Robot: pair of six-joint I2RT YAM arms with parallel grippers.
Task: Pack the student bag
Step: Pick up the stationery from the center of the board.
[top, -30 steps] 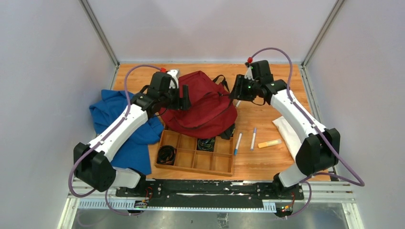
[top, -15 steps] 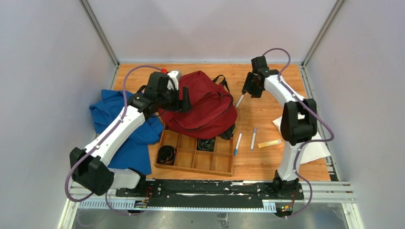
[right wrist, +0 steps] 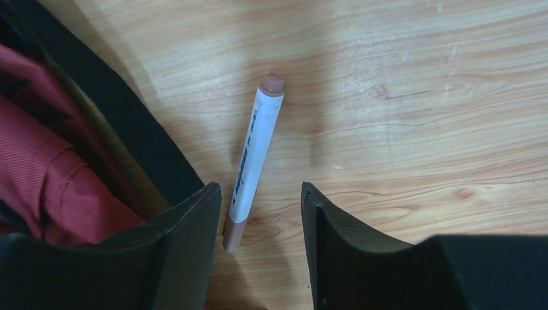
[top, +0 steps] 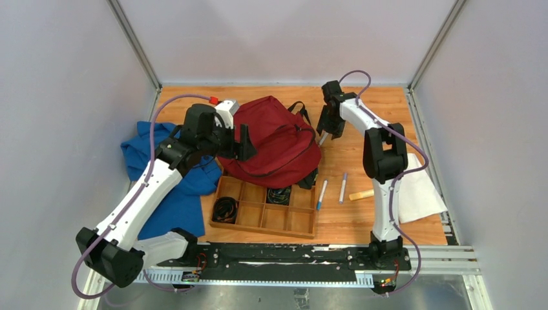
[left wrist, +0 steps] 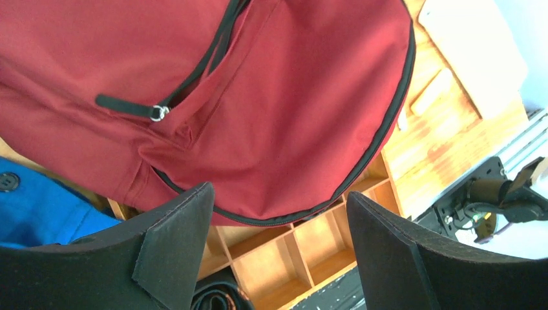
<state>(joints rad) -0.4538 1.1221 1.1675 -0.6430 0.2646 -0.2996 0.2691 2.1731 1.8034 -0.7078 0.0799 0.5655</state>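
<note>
While the right gripper [right wrist: 260,194] hangs part-open and empty over a white marker [right wrist: 254,152], a clean pick is not assured.
Marker lies flat on the desk [right wrist: 420,97], just beside a black strap [right wrist: 123,123] of the dark red backpack [top: 278,139], which sits mid-desk, near edge over the wooden tray [left wrist: 310,242]. Risk: the finger nearer the strap snags it on closing, or the marker rolls away. Left gripper [left wrist: 278,200] wide, empty, above the backpack; no open mouth shows, so insertion may stall.
</note>
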